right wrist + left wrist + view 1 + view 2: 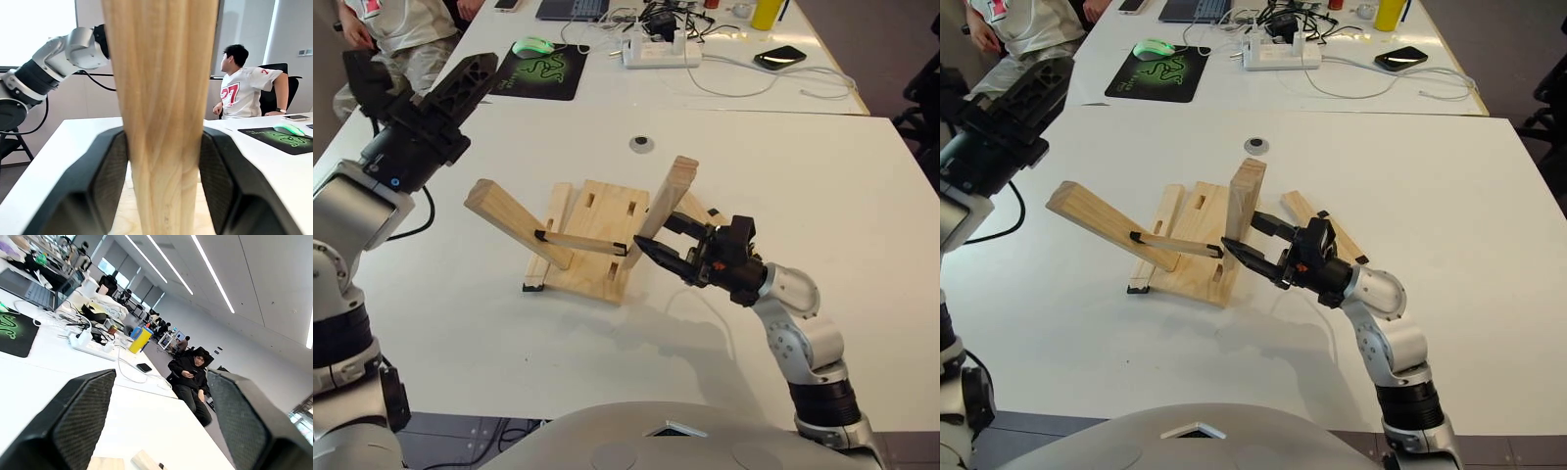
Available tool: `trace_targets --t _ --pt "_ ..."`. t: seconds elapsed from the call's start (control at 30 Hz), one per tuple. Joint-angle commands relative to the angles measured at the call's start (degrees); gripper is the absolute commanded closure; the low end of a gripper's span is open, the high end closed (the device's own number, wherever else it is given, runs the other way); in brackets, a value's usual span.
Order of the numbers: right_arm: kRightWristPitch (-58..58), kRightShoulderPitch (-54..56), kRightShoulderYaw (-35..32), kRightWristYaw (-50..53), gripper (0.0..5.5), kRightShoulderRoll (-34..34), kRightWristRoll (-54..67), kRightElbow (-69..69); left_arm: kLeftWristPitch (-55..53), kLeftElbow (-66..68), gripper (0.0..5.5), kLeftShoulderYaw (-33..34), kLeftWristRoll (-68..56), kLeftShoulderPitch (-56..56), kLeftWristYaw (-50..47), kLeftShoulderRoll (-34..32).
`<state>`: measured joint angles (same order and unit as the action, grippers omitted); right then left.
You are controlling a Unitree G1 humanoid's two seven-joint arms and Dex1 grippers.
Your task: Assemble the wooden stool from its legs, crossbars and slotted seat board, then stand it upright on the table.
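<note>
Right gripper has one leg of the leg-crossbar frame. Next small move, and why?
Probably bring the left gripper down onto the tilted leg. The right gripper is shut on the upright leg, and the crossbar ties both legs together over the seat board. The left gripper is open, empty and raised. A second grip should steady the frame.
</note>
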<state>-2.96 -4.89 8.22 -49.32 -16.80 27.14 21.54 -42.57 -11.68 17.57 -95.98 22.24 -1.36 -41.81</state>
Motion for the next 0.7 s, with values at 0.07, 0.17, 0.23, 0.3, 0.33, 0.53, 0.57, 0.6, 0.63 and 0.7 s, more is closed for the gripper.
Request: trace_targets --t 0.07,0.17,0.23,0.3,0.33,0.53,0.57,0.6,0.63,0.7 --pt "9.24 -5.51 3.08 3.97 3.44 4.1 -6.48 -3.57 -6.75 8.72 2.05 -3.6 3.02 11.07 4.97 -1.04" --pt "15.19 -8.19 4.84 6.24 3.44 6.64 -9.85 -6.05 -10.23 13.48 2.05 -5.18 5.94 16.03 8.07 -0.7" --pt "17.77 -9.41 6.52 7.86 3.44 8.19 -11.45 -6.36 -12.38 16.81 2.05 -6.15 7.98 19.45 10.31 -0.27" --pt "19.21 -10.23 8.44 8.76 3.44 9.0 -12.46 -6.31 -14.29 19.47 2.05 -6.86 9.98 22.29 12.29 0.34" --pt "19.82 -10.57 9.42 8.83 3.44 9.03 -12.9 -6.38 -15.2 20.56 2.05 -7.1 10.97 23.5 13.24 0.67" --pt "20.83 -10.28 12.16 8.31 3.44 7.1 -13.54 -5.54 -19.16 25.73 2.05 -7.2 16.39 27.97 17.64 2.36" --pt "20.68 -9.63 11.78 8.46 3.44 6.84 -13.3 -5.31 -19.65 26.06 2.05 -6.91 17.03 27.74 17.83 2.61" --pt "20.66 -8.84 11.4 8.59 3.44 6.58 -13.32 -5.46 -20.07 26.29 2.05 -6.49 17.63 27.26 17.94 2.88" --pt "20.95 -8.09 11.12 8.67 3.44 6.35 -13.51 -6.09 -20.38 26.4 2.05 -6.1 18.27 26.81 18.05 3.09" --pt "21.9 -6.96 10.65 8.82 3.44 6.22 -13.63 -8.2 -20.98 26.45 2.05 -5.35 19.43 26.32 18.44 3.61"
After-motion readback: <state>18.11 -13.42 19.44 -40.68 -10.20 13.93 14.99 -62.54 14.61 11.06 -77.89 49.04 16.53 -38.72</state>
